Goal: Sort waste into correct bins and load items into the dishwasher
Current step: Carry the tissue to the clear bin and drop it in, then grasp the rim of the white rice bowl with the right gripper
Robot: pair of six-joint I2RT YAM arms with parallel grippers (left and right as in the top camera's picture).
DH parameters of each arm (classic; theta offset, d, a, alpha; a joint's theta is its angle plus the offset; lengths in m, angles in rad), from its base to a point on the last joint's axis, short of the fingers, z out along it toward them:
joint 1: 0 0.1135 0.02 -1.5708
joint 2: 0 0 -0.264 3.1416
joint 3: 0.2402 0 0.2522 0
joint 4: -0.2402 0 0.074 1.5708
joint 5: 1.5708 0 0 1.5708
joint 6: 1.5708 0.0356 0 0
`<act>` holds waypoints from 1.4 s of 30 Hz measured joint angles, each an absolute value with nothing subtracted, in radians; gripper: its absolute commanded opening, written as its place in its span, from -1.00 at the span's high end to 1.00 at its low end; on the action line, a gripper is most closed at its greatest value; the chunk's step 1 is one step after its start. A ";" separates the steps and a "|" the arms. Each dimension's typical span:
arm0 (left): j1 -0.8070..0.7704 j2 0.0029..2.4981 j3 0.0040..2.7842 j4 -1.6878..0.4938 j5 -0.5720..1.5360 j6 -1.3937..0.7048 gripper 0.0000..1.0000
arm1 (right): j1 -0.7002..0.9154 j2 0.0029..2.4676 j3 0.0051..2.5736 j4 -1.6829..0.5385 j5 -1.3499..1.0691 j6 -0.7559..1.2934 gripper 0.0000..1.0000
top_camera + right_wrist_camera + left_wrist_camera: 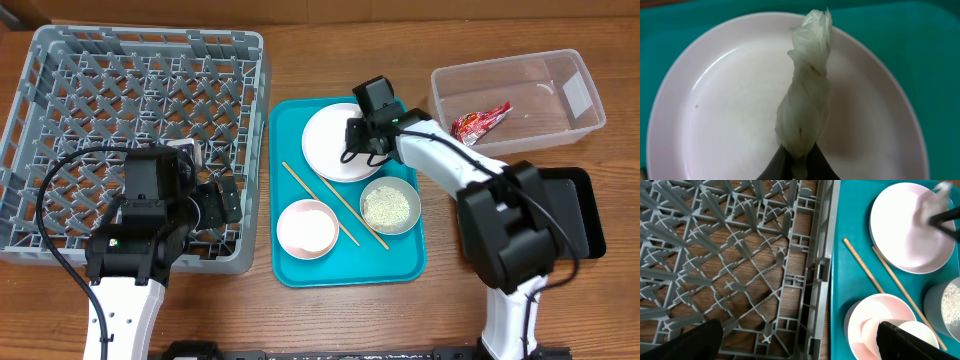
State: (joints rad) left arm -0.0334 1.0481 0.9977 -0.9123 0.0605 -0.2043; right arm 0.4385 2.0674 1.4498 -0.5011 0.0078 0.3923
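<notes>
Reaching over the white plate [335, 140], the right fingers [774, 167] pinched a twisted white wad [807, 95]; the left fingers [910, 342] hung spread above the dish rack [100, 100].

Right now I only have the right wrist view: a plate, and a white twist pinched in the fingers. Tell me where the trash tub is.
Observer: The clear tub stands to the right of the teal tray, with a red wrapper lying in it.
Operator: I'll take this white twist there. Give me the other bin.
Observer: The black tray lies nearer the robot than the tub, partly hidden under the right arm.
Operator: Report the left gripper.
Observer: The left gripper is open over the rack, at its edge beside the teal tray.
</notes>
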 measured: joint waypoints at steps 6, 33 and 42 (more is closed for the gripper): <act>-0.033 1.048 0.998 -0.912 0.060 -0.204 -1.00 | 0.326 1.790 1.449 -0.547 0.054 0.392 0.92; -0.033 1.048 0.998 -0.910 0.060 -0.204 -1.00 | 0.134 1.546 1.434 -1.058 -0.153 0.272 -0.20; -0.033 1.048 0.998 -0.909 0.060 -0.204 -1.00 | 0.461 1.547 1.309 -1.036 -0.137 0.324 -0.18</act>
State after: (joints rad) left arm -0.0334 1.0485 0.9977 -0.9089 0.0605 -0.2043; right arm 0.4614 1.5467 1.3087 -1.0355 -0.1371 0.3237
